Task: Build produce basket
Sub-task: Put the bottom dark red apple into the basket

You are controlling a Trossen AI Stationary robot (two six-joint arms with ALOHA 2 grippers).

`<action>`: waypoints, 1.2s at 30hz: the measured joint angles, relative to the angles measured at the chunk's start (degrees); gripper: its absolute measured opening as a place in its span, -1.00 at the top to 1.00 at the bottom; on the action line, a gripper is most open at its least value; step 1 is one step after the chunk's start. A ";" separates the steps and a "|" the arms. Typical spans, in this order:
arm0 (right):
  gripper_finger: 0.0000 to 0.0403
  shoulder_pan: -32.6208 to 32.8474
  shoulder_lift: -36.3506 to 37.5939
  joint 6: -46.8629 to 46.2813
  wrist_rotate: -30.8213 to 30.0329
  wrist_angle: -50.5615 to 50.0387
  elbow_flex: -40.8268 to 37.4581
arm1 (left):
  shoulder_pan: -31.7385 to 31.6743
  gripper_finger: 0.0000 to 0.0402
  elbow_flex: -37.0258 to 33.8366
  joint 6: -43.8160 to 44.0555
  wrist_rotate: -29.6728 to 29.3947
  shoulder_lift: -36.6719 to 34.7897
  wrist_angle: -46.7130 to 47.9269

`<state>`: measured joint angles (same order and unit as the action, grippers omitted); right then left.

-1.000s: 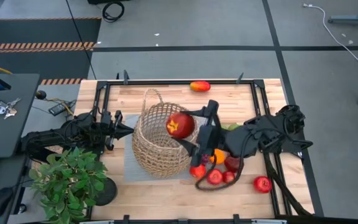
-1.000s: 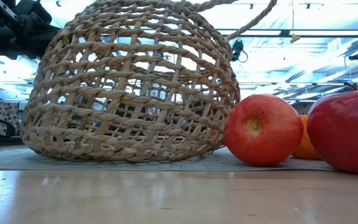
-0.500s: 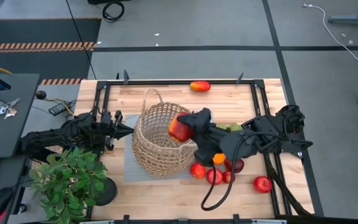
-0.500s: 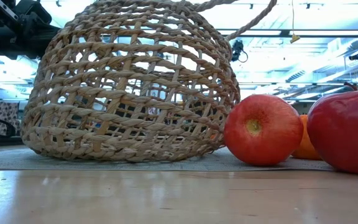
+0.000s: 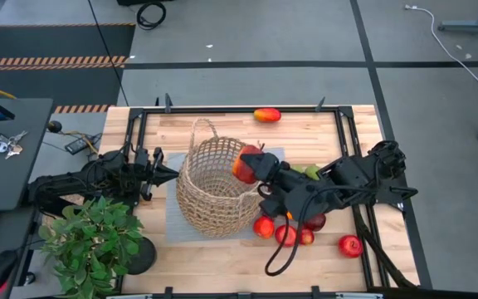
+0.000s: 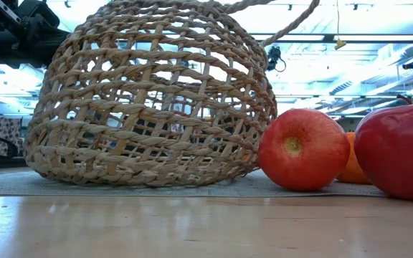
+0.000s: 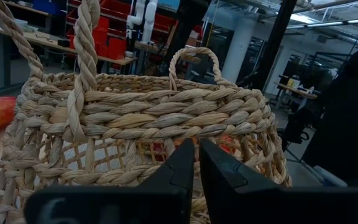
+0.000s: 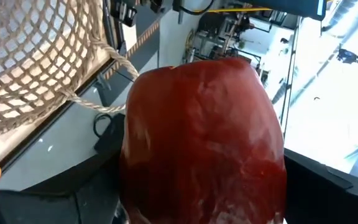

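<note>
The tan wicker basket point(image 5: 217, 189) stands on a grey mat point(image 5: 173, 224) at mid table and fills the low view point(image 6: 156, 93). My right gripper point(image 5: 254, 164) is shut on a red apple point(image 5: 245, 163) over the basket's right rim. My left gripper point(image 5: 171, 174) is shut, right at the basket's left wall point(image 7: 135, 118). Several red apples point(image 5: 286, 235) and an orange point(image 5: 291, 213) lie on the table right of the basket. A mango point(image 5: 266, 115) lies at the far edge. My right gripper pinches the red apple point(image 8: 204, 149) between its two fingers, coming from the table's right and slanting slightly down. The apple partly hides the fingers in the wrist view. It is lifted clear, above the basket's right rim. My left gripper: I cannot tell whether its shut tips point(image 7: 194, 163) touch the basket's wall.
A leafy potted plant point(image 5: 94, 241) stands at the near left corner. A green pear point(image 5: 312, 171) lies beside my right arm. One apple point(image 5: 351, 245) lies apart at the near right. A black frame rail point(image 5: 355, 166) borders the table.
My right gripper has come down with the red apple toward the basket's right rim and shifted a little toward the far edge. Its wrist has rolled about its own axis. It stays shut on the apple. The basket has stayed put.
</note>
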<state>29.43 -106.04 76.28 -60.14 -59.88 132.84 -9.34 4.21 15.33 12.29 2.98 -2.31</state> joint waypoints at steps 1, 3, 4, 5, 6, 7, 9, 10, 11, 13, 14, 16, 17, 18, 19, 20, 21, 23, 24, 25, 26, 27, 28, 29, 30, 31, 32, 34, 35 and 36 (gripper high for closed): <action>-0.75 0.00 0.00 -0.36 -0.02 0.19 -0.03 | -0.02 0.82 0.00 -0.02 0.00 0.00 0.00; -0.75 -0.03 0.00 -2.76 0.13 0.81 -0.07 | 0.00 0.82 0.00 -0.02 -0.01 -0.01 0.00; -0.75 -0.33 0.00 -5.06 0.60 1.23 -0.07 | -0.01 0.83 0.00 -0.02 -0.01 0.00 0.00; -0.75 -0.65 0.00 -8.00 1.16 1.52 -0.07 | -0.02 0.83 0.01 0.00 0.00 -0.01 0.00; -0.75 -1.02 0.00 -11.39 1.55 1.61 -0.07 | -0.02 0.84 0.00 -0.02 0.00 0.00 0.00; -0.75 -1.52 0.00 -15.19 1.69 1.59 -0.07 | -0.01 0.84 0.00 -0.02 -0.01 -0.02 0.00; -0.75 -2.84 0.00 -23.68 1.66 1.45 -0.08 | -0.02 0.86 0.00 -0.01 -0.01 -0.01 0.00; -0.75 -3.58 0.00 -28.60 1.69 1.15 -0.09 | -0.02 0.86 0.00 0.00 -0.02 -0.02 0.00; -0.75 -4.37 0.02 -33.28 1.88 0.75 -0.07 | 0.00 0.86 0.01 -0.02 -0.01 -0.02 0.00; -0.75 -6.07 0.02 -42.11 3.42 -0.74 -0.09 | -0.01 0.85 0.00 -0.02 -0.01 -0.01 0.00; -0.75 -7.01 0.02 -46.43 4.33 -1.95 -0.09 | -0.01 0.85 0.02 -0.02 -0.01 -0.01 0.00; -0.75 -8.77 0.02 -55.06 6.33 -4.28 -0.09 | -0.01 0.83 0.00 -0.02 0.00 -0.01 0.00; -0.75 -9.75 0.02 -59.72 7.73 -5.64 -0.07 | 0.00 0.83 0.00 0.00 0.00 0.00 0.00; -0.75 -10.68 0.02 -64.65 9.71 -7.05 -0.09 | -0.01 0.82 0.01 -0.01 -0.01 -0.02 0.00; -0.75 -11.66 0.02 -70.04 12.27 -8.32 -0.09 | -0.02 0.82 0.00 -0.02 -0.02 -0.02 0.00; -0.75 -12.65 0.02 -75.05 15.29 -9.41 -0.09 | -0.02 0.83 0.00 0.00 0.00 -0.02 0.00; -0.75 -13.60 0.02 -80.08 18.63 -10.41 -0.09 | -0.02 0.83 0.00 0.00 0.00 -0.01 0.00; -0.75 -15.29 0.02 -88.86 25.31 -11.28 -0.09 | 0.00 0.84 0.02 0.00 0.00 -0.02 0.00; -0.75 -16.03 0.02 -92.37 28.44 -11.19 -0.09 | 0.00 0.85 0.01 -0.02 -0.01 0.00 0.00; -0.75 -16.72 0.02 -95.66 31.21 -11.13 -0.09 | -0.02 0.86 0.01 -0.01 -0.02 -0.02 0.00; -0.75 -17.36 0.02 -98.49 33.36 -11.15 -0.09 | -0.01 0.86 0.02 -0.02 -0.01 -0.01 0.00; -0.75 -17.89 0.02 -101.13 35.15 -11.13 -0.09 | -0.01 0.86 0.00 -0.02 0.00 -0.02 0.00; -0.75 -18.33 0.02 -103.55 36.52 -11.13 -0.09 | -0.02 0.86 0.00 0.00 -0.02 -0.02 0.00; -0.75 -18.69 0.02 -105.74 37.39 -11.13 -0.09 | 0.00 0.85 0.00 0.00 -0.02 -0.02 0.00; -0.75 -18.90 0.02 -107.72 37.59 -11.13 -0.09 | -0.02 0.85 0.00 0.00 -0.02 0.00 0.00; -0.75 -19.04 0.02 -109.39 37.57 -11.13 -0.09 | -0.02 0.84 0.01 -0.02 -0.02 0.00 0.00; -0.75 -19.14 0.02 -110.64 37.56 -11.09 -0.09 | -0.01 0.83 0.00 -0.01 -0.01 0.00 0.00; -0.75 -19.17 0.02 -111.64 37.55 -10.93 -0.09 | -0.01 0.82 0.01 -0.01 0.00 0.00 0.00; -0.75 -19.17 -0.03 -111.64 37.55 -10.89 -0.09 | -0.02 0.82 0.00 -0.01 -0.01 -0.01 0.00; -0.75 -19.19 -0.43 -111.36 37.49 -10.78 -0.06 | -0.02 0.82 0.01 -0.02 -0.01 -0.01 0.00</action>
<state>10.24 -106.47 -35.08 -22.65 -70.66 132.77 -9.36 4.22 15.31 12.28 2.97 -2.31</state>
